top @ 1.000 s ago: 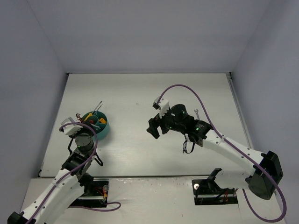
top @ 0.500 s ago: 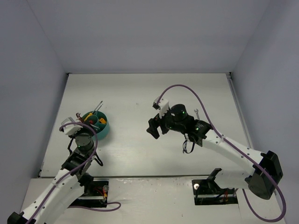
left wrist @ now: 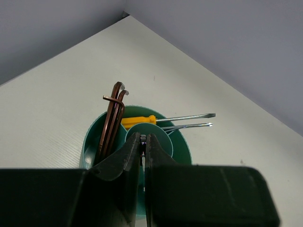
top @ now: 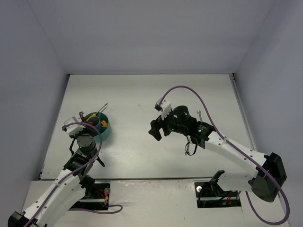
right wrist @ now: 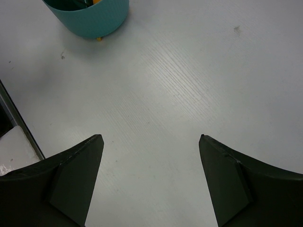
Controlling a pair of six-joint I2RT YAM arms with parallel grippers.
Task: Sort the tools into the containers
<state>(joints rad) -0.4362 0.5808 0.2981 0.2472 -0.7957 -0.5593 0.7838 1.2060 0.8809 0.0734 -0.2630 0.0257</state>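
The teal bowl [top: 107, 128] stands at the left of the table, and my left gripper [top: 89, 127] is over its near rim. In the left wrist view the bowl [left wrist: 183, 144] holds brown-looking hex keys [left wrist: 112, 118] leaning on its left wall. Two screwdrivers, one with a yellow handle, stick out to the right. My left gripper [left wrist: 142, 136] is shut above the round middle compartment, with a thin silver and reddish sliver of a tool pinched at its tips. My right gripper [top: 155, 130] hangs mid-table. It stands open [right wrist: 150, 137] over bare table, with the bowl [right wrist: 94, 19] off to its left.
A small silver piece [top: 199, 113] lies by the right arm's far side. A black cable loop [top: 189, 149] hangs under that arm. Grey walls close in the table at the back and sides. A metal rail [right wrist: 19, 123] marks the table's edge.
My left wrist has shifted slightly forward and to the right at the bowl, still shut. The right arm has not moved.
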